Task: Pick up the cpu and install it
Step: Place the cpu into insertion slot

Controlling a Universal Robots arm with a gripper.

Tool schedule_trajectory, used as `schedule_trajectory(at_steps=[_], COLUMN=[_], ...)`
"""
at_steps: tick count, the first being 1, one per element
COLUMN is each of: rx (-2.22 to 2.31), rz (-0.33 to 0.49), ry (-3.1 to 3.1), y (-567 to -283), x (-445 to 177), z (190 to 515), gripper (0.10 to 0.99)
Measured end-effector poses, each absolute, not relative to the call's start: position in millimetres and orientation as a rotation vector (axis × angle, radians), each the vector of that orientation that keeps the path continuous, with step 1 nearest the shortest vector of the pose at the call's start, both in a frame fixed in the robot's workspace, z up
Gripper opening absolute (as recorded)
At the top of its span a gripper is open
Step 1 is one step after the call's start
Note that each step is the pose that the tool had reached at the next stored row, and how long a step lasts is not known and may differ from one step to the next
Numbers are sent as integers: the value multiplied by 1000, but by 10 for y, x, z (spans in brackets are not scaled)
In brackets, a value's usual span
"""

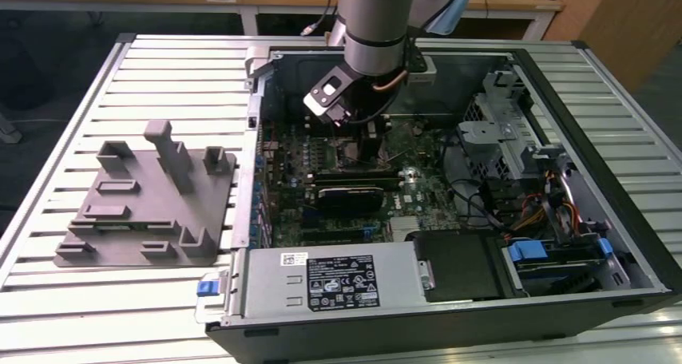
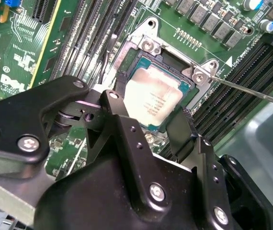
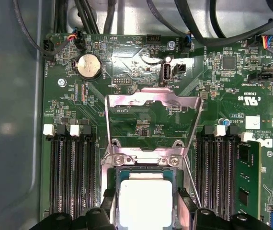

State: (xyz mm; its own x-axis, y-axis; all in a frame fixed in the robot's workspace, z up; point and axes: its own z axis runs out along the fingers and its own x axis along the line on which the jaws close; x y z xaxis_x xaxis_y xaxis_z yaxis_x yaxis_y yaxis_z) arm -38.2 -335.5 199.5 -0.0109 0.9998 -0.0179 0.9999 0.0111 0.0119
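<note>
The cpu [image 2: 153, 98] is a silver square with a thin green rim. It lies flat within the socket frame [image 2: 148, 45] on the green motherboard, and I cannot tell whether it is fully seated. My gripper [image 2: 151, 104] straddles it, with one black finger [image 2: 119, 82] at one edge and the other finger [image 2: 183, 125] at the opposite edge, both open around the chip. In the first wrist view the cpu [image 3: 146, 201] sits between the same fingers [image 3: 108, 207]. In the exterior view the gripper [image 1: 357, 144] reaches down inside the open computer case [image 1: 640, 244].
The socket's metal load plate [image 3: 153, 120] stands flipped open beyond the cpu, and its thin lever [image 2: 251, 91] sticks out to one side. Memory slots [image 3: 72, 177] flank the socket. On the exterior view's left, a grey pegged tray [image 1: 149, 212] lies on the slatted table.
</note>
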Motion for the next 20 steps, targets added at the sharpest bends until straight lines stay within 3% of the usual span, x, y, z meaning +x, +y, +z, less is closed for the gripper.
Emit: schedule_trajectory(at_steps=[9,11,12,15,18,20], rx=[2194,2194,2194,2194,2194,2194], rz=[-6,-6,-6,-6,-6,-6], ry=[2219,2219,2219,2219,2219,2219], y=[-3355,-3355,-3355,-3355,-3355,-3355], x=[-382,-382,-382,-382,-382,-382], z=[2012,2013,2013,2014,2015,2016], gripper=[600,475,475,302,243,125])
